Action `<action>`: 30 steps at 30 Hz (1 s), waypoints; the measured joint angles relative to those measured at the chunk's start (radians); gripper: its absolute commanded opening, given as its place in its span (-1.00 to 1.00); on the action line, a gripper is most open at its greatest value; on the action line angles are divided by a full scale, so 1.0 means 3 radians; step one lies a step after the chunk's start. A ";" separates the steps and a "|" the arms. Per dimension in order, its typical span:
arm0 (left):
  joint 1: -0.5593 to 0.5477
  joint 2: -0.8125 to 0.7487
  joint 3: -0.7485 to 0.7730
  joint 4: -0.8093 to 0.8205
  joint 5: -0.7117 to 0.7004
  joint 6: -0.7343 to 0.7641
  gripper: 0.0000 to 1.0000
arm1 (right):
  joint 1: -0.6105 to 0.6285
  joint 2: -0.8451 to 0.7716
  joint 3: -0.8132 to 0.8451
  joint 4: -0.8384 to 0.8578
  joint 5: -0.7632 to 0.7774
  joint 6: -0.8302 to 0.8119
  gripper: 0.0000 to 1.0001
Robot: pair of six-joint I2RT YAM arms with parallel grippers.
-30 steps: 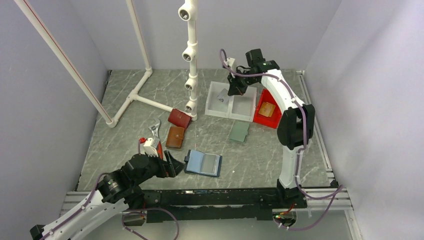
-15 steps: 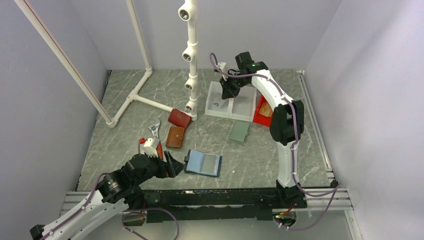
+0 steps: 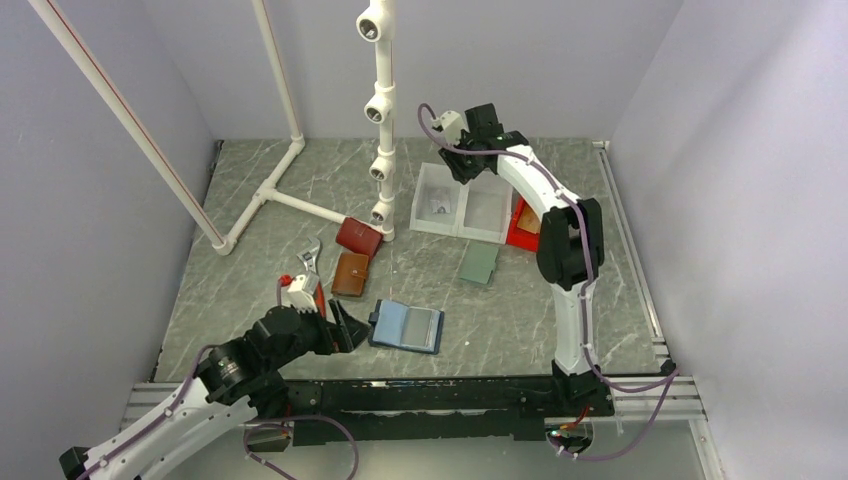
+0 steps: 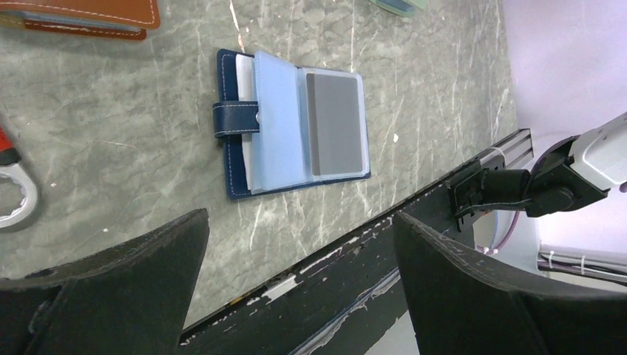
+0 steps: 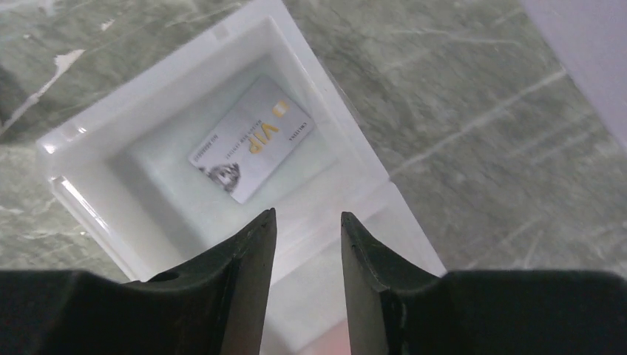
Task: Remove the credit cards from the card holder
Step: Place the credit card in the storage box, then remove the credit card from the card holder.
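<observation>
Below, veined grey-green tabletop (image 3: 250, 272) (plain lilac walls (image 3: 90, 230)).

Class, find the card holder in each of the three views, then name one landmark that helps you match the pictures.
Top external: the card holder lies open on the table, low and centre.
Left wrist: upper centre, open, beyond the fingers.
Right wrist: not in it; this view shows only a white bin and a card.
Landmark: the brown wallet, up-left of the holder from above, at the top left edge of the left wrist view.
</observation>
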 measured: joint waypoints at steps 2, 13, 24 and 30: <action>0.0000 0.0047 -0.0001 0.0067 0.0005 -0.0023 0.99 | 0.0000 -0.0128 -0.0182 0.0123 0.0094 0.0046 -0.15; 0.0000 0.0299 -0.0169 0.0580 0.0243 -0.0181 0.99 | -0.0015 -0.1623 -0.1648 0.0352 -0.0460 0.0019 0.04; 0.0000 0.0881 -0.0136 0.1039 0.0549 -0.0175 0.99 | -0.0118 -0.3274 -0.3019 0.0361 -0.1310 -0.0286 0.25; 0.0000 0.1239 -0.0079 0.1386 0.0710 -0.0233 0.99 | -0.0437 -0.3995 -0.3815 0.0482 -0.1804 -0.0342 0.38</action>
